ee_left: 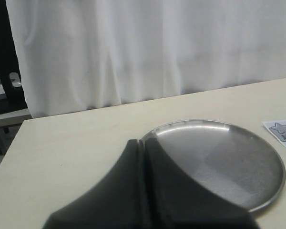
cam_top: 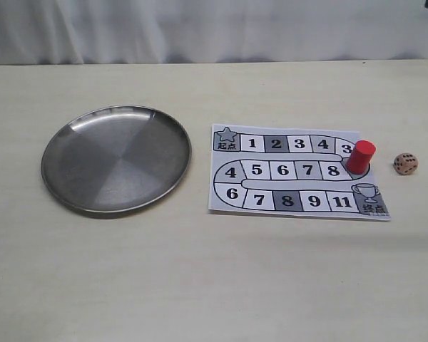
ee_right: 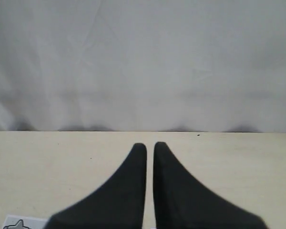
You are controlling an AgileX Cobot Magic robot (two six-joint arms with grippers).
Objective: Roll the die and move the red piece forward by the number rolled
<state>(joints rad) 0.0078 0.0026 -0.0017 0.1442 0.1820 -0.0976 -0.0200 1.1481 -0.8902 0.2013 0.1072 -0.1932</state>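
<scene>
Left claw [ee_left: 141, 144] closed, empty, near plate [ee_left: 229, 162]; right claw [ee_right: 150, 146] closed, empty

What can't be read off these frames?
1. Exterior view: the die is too small to read its top face.
2. Exterior view: the red piece covers its own square and part of the number beside it.
3. Left wrist view: the board is cut off by the frame edge; the left gripper hides part of the plate.
4. Right wrist view: die and red piece out of frame.
</scene>
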